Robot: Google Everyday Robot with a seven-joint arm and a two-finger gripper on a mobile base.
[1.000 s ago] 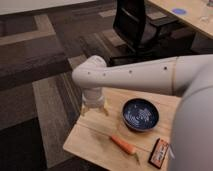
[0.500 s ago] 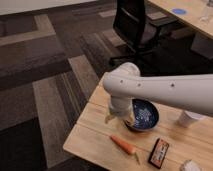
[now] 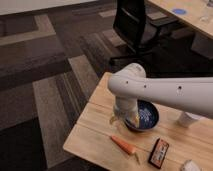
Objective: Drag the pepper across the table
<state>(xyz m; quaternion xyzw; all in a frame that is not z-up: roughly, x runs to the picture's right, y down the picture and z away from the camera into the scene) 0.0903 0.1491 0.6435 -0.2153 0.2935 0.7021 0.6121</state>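
Note:
The orange-red pepper (image 3: 124,145) lies on the light wooden table (image 3: 92,131) near its front edge, with its stem end pointing right. My gripper (image 3: 124,120) hangs from the white arm (image 3: 165,92), which reaches in from the right. It points down well above the table, behind the pepper and at the left rim of the dark blue bowl (image 3: 146,115). Its two pale fingertips (image 3: 114,120) stand apart and hold nothing. It is not touching the pepper.
A dark packet with orange markings (image 3: 159,152) lies right of the pepper. A white cup (image 3: 189,119) stands right of the bowl, and a pale object (image 3: 190,166) sits at the bottom right. A black office chair (image 3: 137,25) and a pale desk with a blue disc (image 3: 178,11) stand behind.
The arm has swung right and forward, from the table's left side to over the bowl's left rim. The gripper has moved at about the same height to behind the pepper. The pepper has not moved.

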